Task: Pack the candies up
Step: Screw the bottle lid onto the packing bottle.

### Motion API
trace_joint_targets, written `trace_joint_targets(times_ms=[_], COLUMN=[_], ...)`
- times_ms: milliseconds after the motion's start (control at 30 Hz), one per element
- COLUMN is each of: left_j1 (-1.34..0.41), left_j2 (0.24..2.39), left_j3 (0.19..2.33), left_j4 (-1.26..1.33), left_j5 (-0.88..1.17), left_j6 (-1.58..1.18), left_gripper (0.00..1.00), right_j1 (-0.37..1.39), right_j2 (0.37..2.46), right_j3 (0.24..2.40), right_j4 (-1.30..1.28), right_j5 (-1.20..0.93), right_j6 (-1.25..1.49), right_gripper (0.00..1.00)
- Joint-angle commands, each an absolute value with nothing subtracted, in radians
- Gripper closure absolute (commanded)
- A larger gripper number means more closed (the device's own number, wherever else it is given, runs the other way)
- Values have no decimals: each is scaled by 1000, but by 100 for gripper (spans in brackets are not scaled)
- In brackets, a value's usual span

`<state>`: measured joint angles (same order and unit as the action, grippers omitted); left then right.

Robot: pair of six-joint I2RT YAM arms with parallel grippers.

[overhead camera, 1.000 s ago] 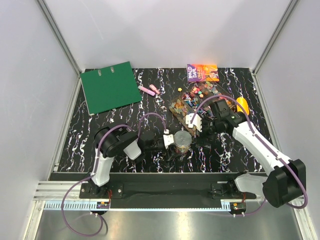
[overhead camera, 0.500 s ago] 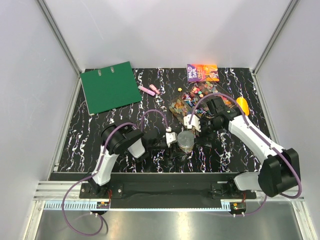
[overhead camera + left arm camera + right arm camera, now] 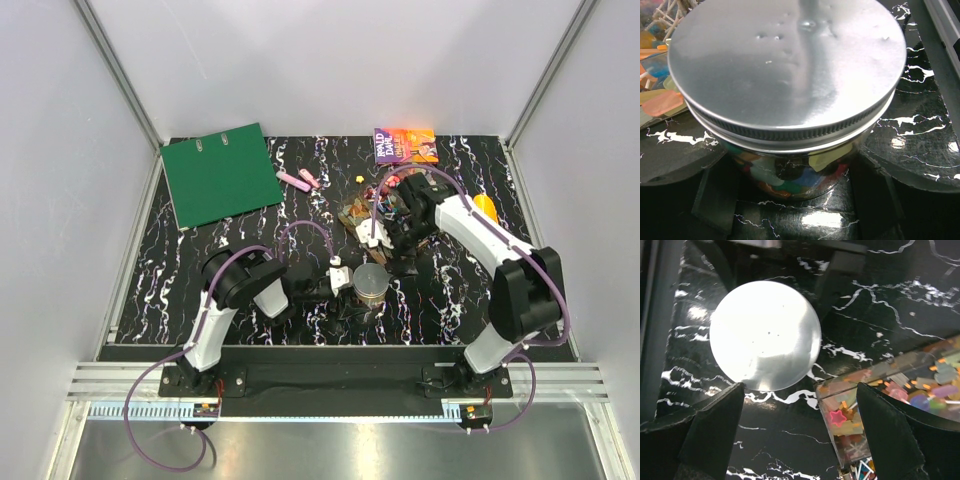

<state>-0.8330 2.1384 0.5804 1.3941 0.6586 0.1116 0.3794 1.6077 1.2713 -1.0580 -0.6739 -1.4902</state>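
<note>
Filling the floor of a grey-walled booth [image 3: 330, 70], the black white-veined tabletop [image 3: 450, 300] shows bare room along its left side and near edge. A green ring binder [image 3: 218, 175] lies at the far left. The right arm bends back toward the centre, and the right gripper [image 3: 800, 425] is spread wide above the tabletop, between a clear plastic tray [image 3: 880, 405] and a silver-lidded glass jar [image 3: 370, 283]. The left gripper [image 3: 792, 205] straddles that jar and grips it. Tiny multicoloured candies [image 3: 785, 175] fill the jar and the tray.
</note>
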Motion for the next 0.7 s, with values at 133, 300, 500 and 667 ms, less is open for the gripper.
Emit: trace_joint_targets(times_ms=[133,300,500,667], left_j1=[-839,-839,-841,-841], left_j2=[2161,2172,2174,2174], left_j3=[546,552,557,558], left_j4=[1563,1559,1552,1549], left_j5=[678,678,675,669], left_j6=[187,187,190,187], left_gripper=[59,59,59,60], right_j1=[385,399,425,434], right_j2=[1695,1697,1718,1726], right_j3=[1388,1388,1388,1384], right_j4=[-1377,-1356,-1325,-1315], right_j5=[-692,-695,-690,-681], right_j6=[-1758,-1764,-1755,-1743], right_gripper=[0,0,0,0])
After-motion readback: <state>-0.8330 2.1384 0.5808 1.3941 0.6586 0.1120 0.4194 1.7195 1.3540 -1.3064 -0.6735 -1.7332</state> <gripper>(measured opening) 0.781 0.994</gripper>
